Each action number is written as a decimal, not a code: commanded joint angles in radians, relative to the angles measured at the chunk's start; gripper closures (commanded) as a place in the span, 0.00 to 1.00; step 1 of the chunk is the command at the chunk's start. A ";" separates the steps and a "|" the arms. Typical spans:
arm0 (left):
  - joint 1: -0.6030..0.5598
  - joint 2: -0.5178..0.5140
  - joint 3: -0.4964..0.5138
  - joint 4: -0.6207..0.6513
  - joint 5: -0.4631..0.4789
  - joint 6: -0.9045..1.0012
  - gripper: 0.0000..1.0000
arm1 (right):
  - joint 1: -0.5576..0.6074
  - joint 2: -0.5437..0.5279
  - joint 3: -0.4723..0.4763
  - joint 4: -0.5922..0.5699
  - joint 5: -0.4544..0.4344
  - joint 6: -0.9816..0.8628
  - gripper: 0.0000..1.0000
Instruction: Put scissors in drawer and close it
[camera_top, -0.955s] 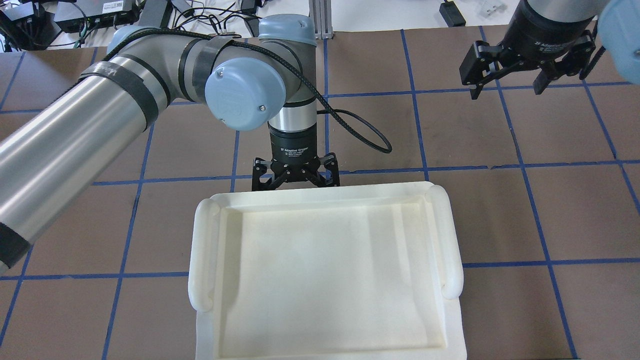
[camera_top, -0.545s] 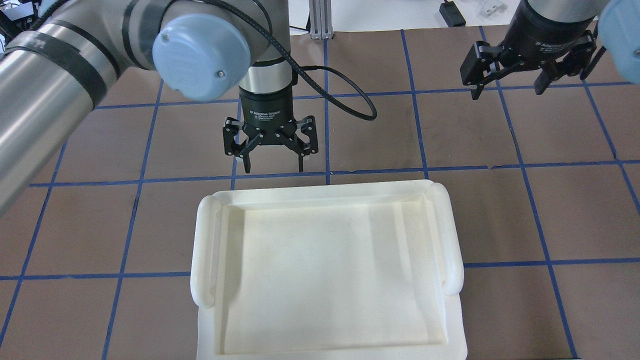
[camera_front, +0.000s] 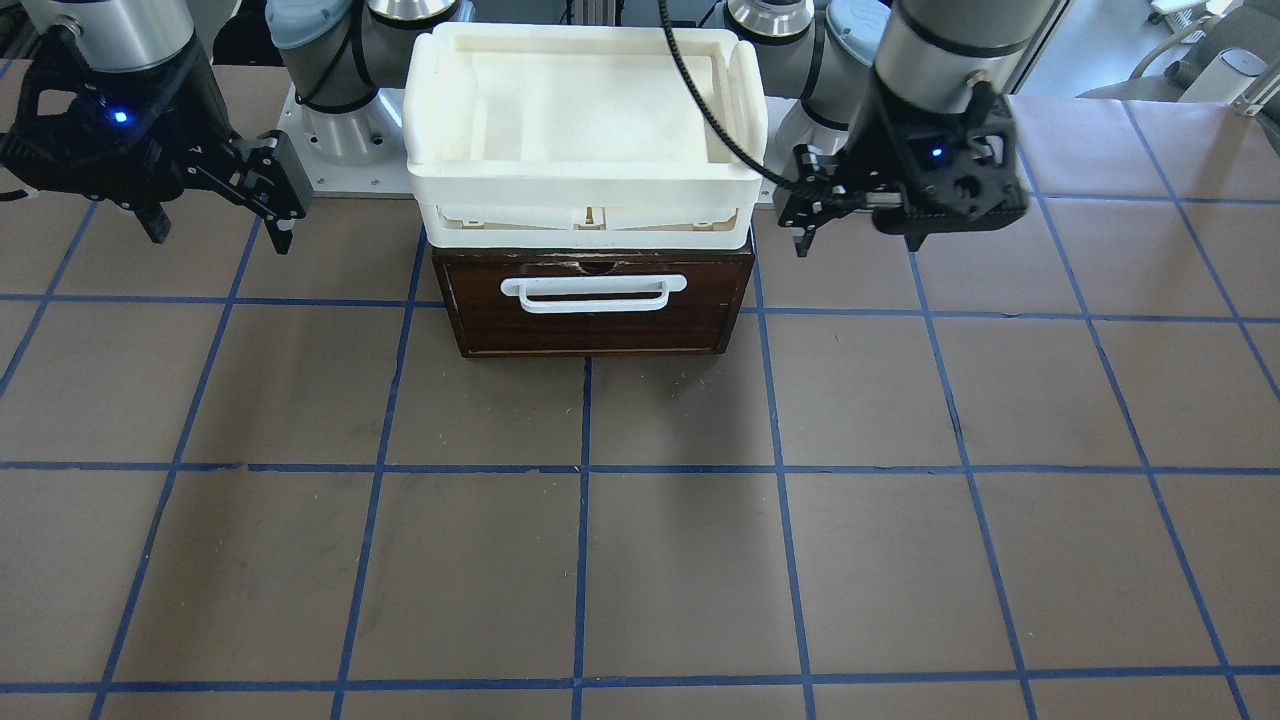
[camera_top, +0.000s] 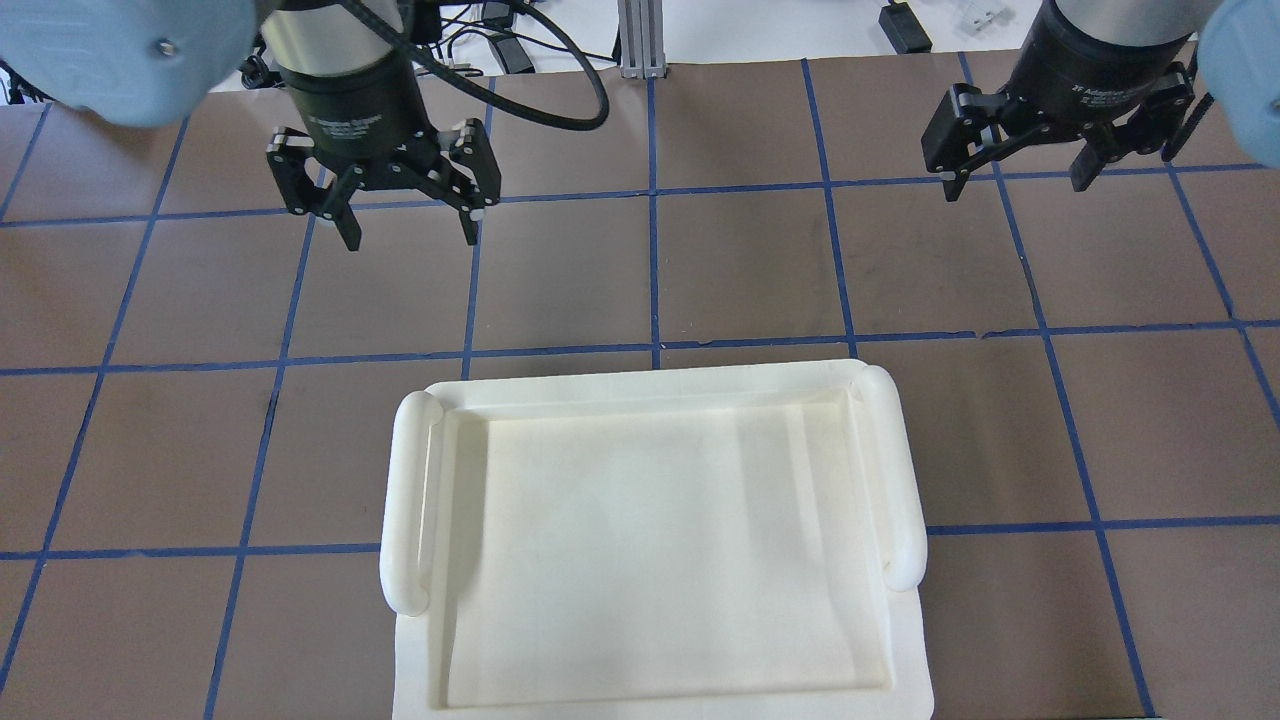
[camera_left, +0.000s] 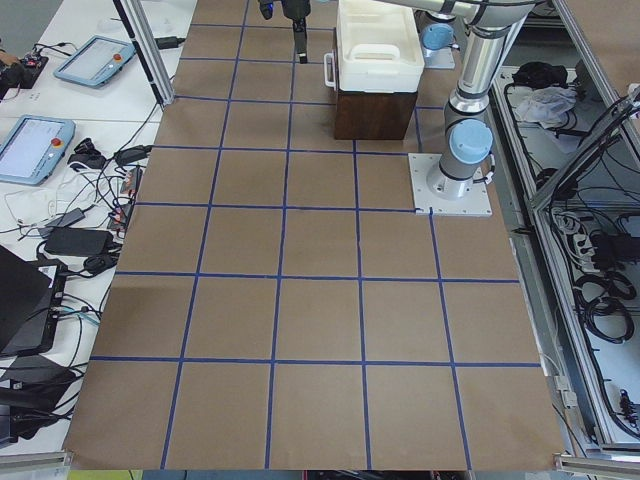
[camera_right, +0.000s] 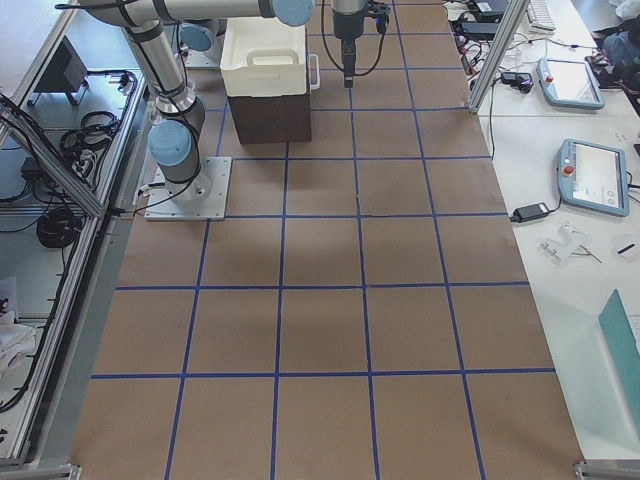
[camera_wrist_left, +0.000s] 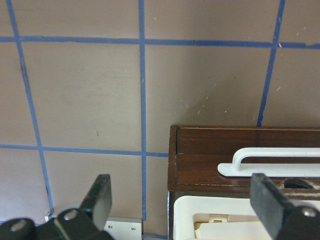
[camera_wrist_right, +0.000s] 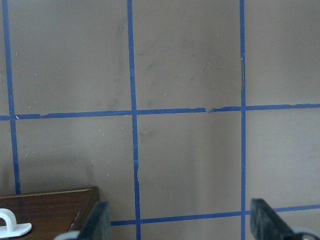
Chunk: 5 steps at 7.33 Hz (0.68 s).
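Scissors are nowhere to be seen from any side of the room; if they lie inside the drawer (camera_front: 595, 330), its dark front hides them, and I cannot tell. Going by the task alone, a pair like that should be light and stiff, thin enough to lie flat and a bit slippery on the blades. I would think the safest hold is across the pivot or the handle loops.

The drawer itself looks pushed fully in, its brown front flush under the white tray (camera_front: 585, 195) that sits on top of the cabinet. It is rigid wood and ought to slide rather than lift. The white bar handle (camera_front: 593, 292) stands proud of the front and is the obvious place to grip or push against.

The left pincer (camera_top: 410, 240) hangs above the bare surface (camera_front: 640, 560), off to one side of the cabinet. Its jaws are spread wide with nothing between them and nothing touching them. From its own wrist camera the two fingers (camera_wrist_left: 101, 197) frame the corner of the drawer front and one end of the handle below, well apart from both.

The right pincer (camera_top: 1013, 188) hangs on the other side of the cabinet, likewise gaping wide and empty, with only brown surface and blue tape lines beneath it.

To my eye the closing step looks done, with both arms clear of the cabinet.
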 joint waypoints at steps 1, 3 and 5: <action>0.046 0.076 -0.043 0.041 0.002 0.048 0.00 | 0.000 0.000 0.000 0.000 -0.001 -0.001 0.00; 0.043 0.102 -0.115 0.195 -0.012 0.054 0.00 | 0.000 0.000 0.000 0.000 -0.001 -0.001 0.00; 0.041 0.108 -0.109 0.102 -0.031 0.090 0.00 | 0.000 0.000 0.000 0.002 -0.001 -0.003 0.00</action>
